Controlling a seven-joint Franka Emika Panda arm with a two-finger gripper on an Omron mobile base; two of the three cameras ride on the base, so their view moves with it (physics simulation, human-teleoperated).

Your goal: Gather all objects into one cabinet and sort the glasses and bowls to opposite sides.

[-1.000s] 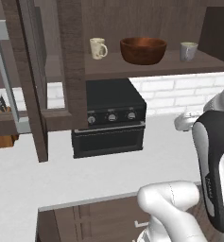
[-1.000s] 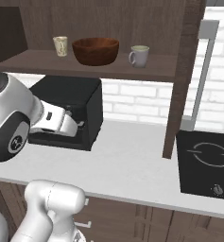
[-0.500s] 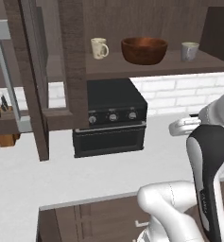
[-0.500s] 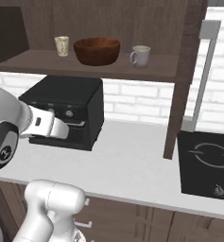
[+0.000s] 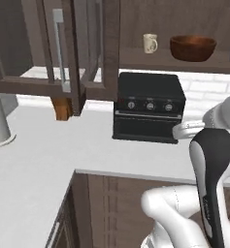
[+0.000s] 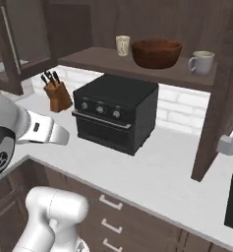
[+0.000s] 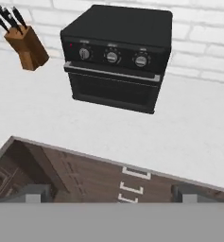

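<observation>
the gripper (image 7: 111, 196) stands wide apart over the counter edge, below the oven (image 6: 115, 112). above the oven sit a cream mug (image 6: 122, 45), wooden bowl (image 6: 156, 52) and grey-green mug (image 6: 201, 62). the bowl looks rigid, probably heavy; grip its rim.

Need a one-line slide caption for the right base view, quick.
Cream mug, wooden bowl and grey-green mug lined up on the cabinet shelf above the black countertop oven.
</observation>
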